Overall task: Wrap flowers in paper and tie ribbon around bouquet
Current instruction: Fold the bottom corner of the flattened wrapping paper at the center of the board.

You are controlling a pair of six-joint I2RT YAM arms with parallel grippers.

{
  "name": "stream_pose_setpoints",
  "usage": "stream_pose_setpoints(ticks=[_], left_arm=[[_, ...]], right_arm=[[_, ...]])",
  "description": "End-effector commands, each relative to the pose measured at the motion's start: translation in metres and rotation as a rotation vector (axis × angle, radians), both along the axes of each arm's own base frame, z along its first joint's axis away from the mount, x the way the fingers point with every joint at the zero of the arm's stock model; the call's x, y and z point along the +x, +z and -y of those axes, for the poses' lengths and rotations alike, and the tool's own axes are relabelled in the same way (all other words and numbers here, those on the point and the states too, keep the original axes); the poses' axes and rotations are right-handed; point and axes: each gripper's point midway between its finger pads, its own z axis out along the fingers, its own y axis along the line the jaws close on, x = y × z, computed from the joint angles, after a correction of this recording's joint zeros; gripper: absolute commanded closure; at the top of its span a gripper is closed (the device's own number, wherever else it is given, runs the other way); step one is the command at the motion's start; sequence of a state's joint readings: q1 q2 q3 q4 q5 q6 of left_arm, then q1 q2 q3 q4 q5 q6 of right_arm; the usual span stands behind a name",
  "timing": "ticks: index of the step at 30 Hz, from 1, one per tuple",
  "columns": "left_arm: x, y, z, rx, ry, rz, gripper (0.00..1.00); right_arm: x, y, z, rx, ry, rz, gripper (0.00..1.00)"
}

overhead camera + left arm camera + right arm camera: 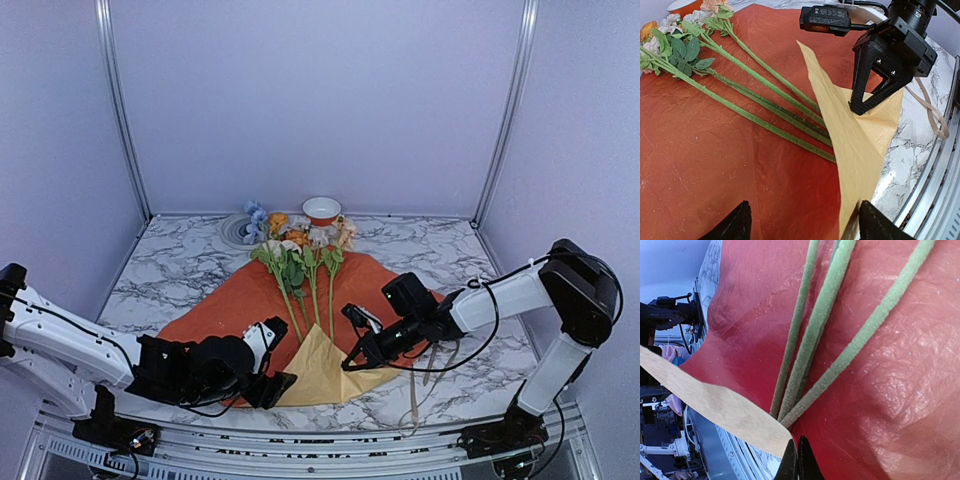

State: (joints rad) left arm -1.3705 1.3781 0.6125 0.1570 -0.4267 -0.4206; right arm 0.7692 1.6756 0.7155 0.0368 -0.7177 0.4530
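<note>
Where the top view looks down on the marble bench [180, 265], the paper [215, 315] lies spread orange face up, its near corner folded over to show tan-yellow. The flowers [300, 265] lie on it, heads toward a white bowl [322, 208] and stalks pointing at the fold. The left fingers [272, 387] sit by the fold's near edge, the right fingers [358, 357] at its far side, and the ribbon [413, 395] trails off the paper's right. From the left wrist, the left fingers [735, 225] stand wide apart over the paper [715, 160], the tan edge rising between them, perhaps brushing the right-hand one. The right fingers [865, 95] are pressed together on that raised flap, with the ribbon [935, 117] looping on marble beyond. From the right wrist, the right fingers [797, 465] meet tip to tip, pinching the paper [890, 390] just below the flowers' stalks [815, 340].
</note>
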Motion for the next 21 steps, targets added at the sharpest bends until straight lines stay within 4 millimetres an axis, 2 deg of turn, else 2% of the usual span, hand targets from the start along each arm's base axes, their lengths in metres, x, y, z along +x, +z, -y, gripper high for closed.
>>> stream_pose_setpoints(ticks=[1,7,8,12,14,21], left_arm=[[0.004,-0.006,0.002,-0.027,0.02,-0.009,0.26],[-0.001,-0.019,0.012,-0.036,-0.007,-0.066,0.43],[-0.004,-0.021,0.015,-0.034,-0.026,-0.075,0.48],[-0.002,-0.022,0.017,-0.035,-0.029,-0.076,0.83],[-0.001,-0.025,0.015,-0.034,-0.031,-0.086,0.99],[0.011,-0.048,-0.006,0.015,0.053,-0.097,1.0]], right_arm=[[0.014,0.006,-0.003,0.023,-0.041,0.027,1.0],[0.017,0.002,0.004,0.002,-0.064,0.02,1.0],[0.017,0.003,0.004,0.004,-0.065,0.02,1.0],[0.018,0.008,0.007,0.008,-0.063,0.042,1.0],[0.016,0.01,0.007,0.012,-0.048,0.048,0.95],[0.001,0.008,0.017,0.002,-0.001,0.04,0.76]])
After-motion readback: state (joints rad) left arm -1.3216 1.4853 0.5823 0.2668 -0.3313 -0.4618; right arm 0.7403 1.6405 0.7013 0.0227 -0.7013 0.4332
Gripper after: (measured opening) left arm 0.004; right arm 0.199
